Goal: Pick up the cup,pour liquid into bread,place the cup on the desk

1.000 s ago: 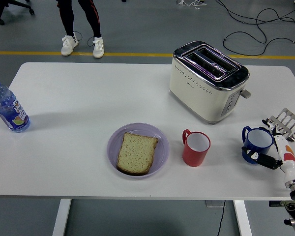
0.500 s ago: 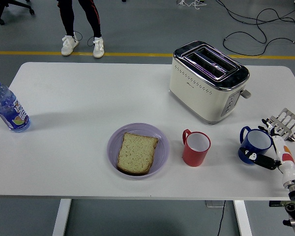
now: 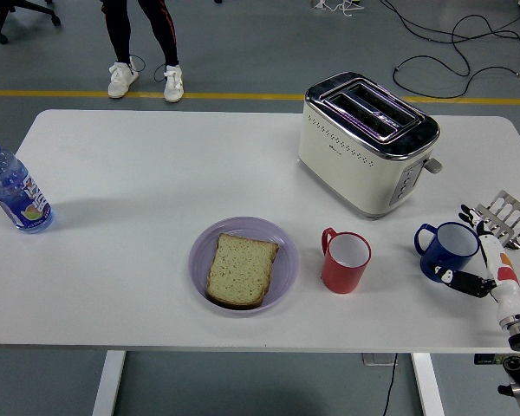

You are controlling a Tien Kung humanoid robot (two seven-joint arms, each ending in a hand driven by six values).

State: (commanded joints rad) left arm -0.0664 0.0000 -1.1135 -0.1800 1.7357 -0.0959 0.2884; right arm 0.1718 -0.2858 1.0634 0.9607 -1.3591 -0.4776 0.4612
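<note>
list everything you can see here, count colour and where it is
table: 1, white, fills the middle of the view
toaster: 1, cream with chrome top, far right part of the table
plate: 1, light purple, near centre of the table
bread slice: 1, pale brown, lying on the plate
red cup: 1, red with white inside, just right of the plate
blue cup: 1, dark blue, near right edge, handle pointing left
water bottle: 1, clear with blue cap and label, upright at left edge
slotted metal piece: 1, silver, right edge behind the blue cup
cables: several, black, on the floor, top right
person's legs: 2, dark trousers, white shoes, beyond the table's far side
right hand: 1, white and black, fingers around the blue cup
</note>
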